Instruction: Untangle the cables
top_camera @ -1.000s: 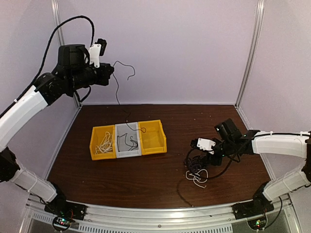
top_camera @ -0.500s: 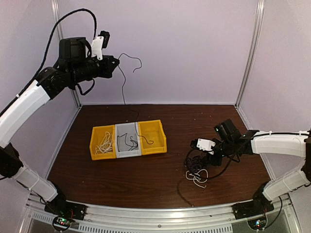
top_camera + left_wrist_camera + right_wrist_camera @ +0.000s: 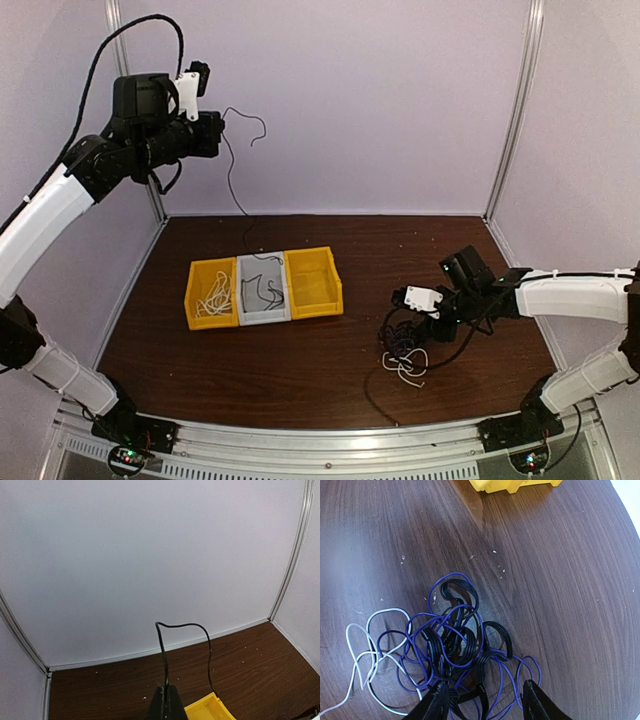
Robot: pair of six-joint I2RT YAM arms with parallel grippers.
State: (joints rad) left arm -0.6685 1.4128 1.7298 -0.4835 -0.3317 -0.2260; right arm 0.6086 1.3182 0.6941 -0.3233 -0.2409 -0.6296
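One black cable (image 3: 232, 180) we see pinched high by the left end effector (image 3: 218, 135); the right end effector (image 3: 483, 690) stands half open over the tangle (image 3: 455, 650)

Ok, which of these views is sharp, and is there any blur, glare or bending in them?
Top external: the lens bows the frame posts, and the thin black cable under the left gripper is faint against the wall. Left wrist: evenly lit, that cable crisp. Right wrist: the cable tangle is sharp; a soft sheen blurs the table at left.
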